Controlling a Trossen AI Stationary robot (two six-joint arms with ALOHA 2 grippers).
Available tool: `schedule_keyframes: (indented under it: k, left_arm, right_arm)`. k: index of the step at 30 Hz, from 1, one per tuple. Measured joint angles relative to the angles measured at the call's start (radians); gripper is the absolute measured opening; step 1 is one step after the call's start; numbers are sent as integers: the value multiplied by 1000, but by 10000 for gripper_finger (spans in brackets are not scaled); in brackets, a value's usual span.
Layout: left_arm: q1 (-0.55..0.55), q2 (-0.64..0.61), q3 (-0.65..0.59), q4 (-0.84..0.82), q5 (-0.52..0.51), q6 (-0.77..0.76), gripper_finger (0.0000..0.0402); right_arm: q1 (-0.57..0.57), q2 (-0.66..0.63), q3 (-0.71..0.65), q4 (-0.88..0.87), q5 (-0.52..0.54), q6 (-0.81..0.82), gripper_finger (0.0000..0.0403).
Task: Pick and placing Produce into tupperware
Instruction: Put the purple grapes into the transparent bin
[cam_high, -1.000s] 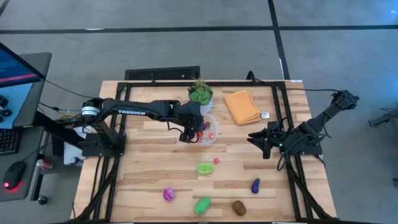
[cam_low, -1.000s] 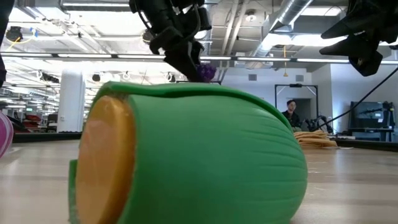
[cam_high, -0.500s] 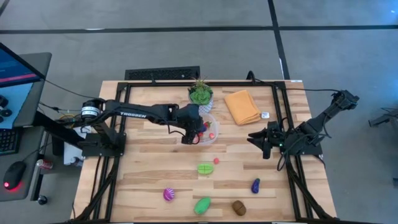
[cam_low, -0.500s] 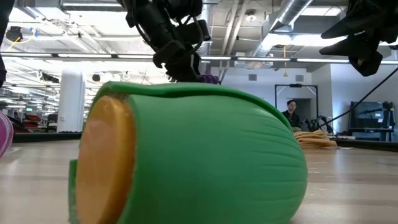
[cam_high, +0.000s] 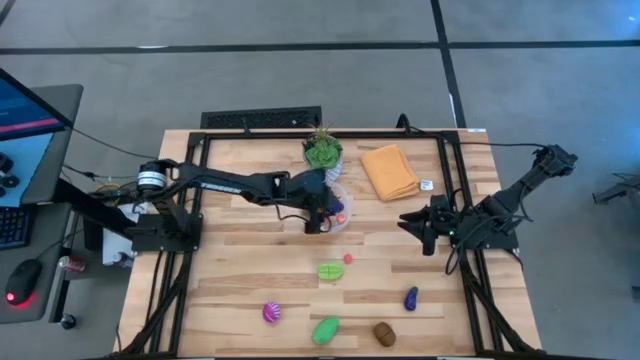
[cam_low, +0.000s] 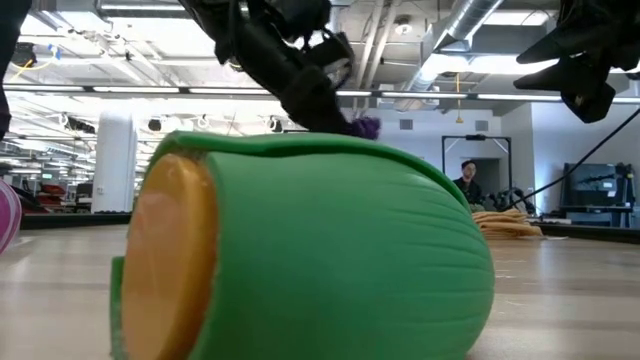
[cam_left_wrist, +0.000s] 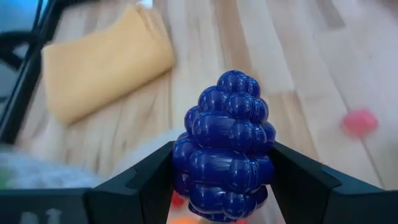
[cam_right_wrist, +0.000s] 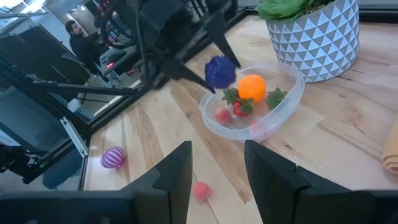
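Pinched between the left end effector's fingers, blue grapes are held over the tupperware, probably for dropping in.

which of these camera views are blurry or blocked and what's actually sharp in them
Low view: a green toy vegetable sits right at the lens and blocks most of the table. Left wrist view: the blue berry cluster in the left hand is sharp; the orange cloth behind is soft. High view: evenly lit, everything readable.
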Motion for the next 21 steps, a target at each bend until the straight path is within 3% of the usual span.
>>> schedule_keyframes:
  k: [16, 21]
  left_arm:
    - [-17, 66, 0, 36, -3, -48, 222]
    - [-14, 66, 0, 37, -54, -83, 237]
  right_arm:
    - [0, 49, 0, 4, -1, 2, 169]
    - [0, 75, 0, 7, -1, 2, 169]
